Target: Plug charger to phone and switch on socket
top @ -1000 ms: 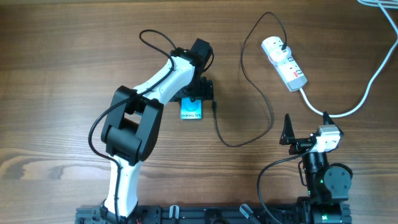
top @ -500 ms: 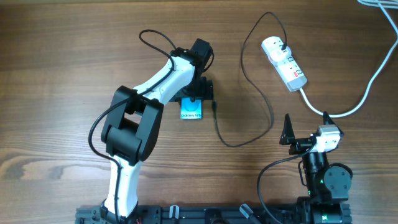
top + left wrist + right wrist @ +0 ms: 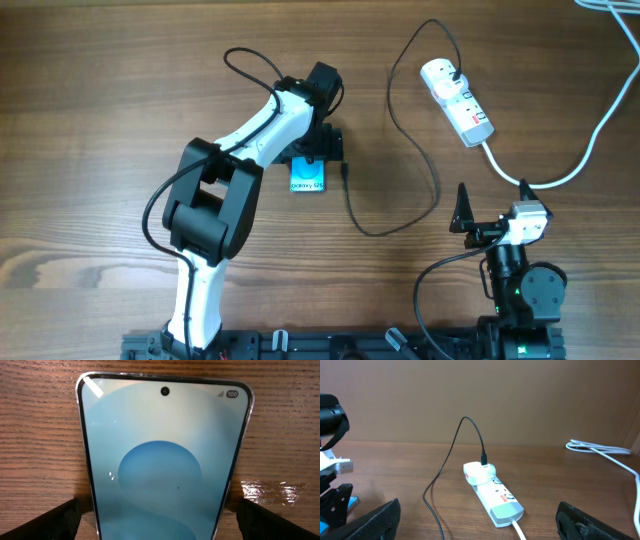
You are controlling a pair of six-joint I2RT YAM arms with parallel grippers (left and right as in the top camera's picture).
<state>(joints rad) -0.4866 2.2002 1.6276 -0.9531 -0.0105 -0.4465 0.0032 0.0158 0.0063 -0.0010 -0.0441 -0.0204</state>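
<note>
The phone [image 3: 307,179] lies flat on the wooden table with its teal-blue screen lit; it fills the left wrist view [image 3: 160,450]. My left gripper [image 3: 318,152] [image 3: 160,520] is open, one finger on each side of the phone, with a gap at both edges. The charger cable [image 3: 435,190] runs from a white adapter [image 3: 477,471] in the socket [image 3: 458,102] [image 3: 492,497] to its plug tip [image 3: 344,172], which lies just right of the phone. My right gripper [image 3: 462,208] [image 3: 480,525] is open and empty, near the table's front right.
The socket's thick white lead [image 3: 590,140] curves along the right side of the table and also shows in the right wrist view [image 3: 605,450]. The left arm's own black cable [image 3: 245,65] loops behind it.
</note>
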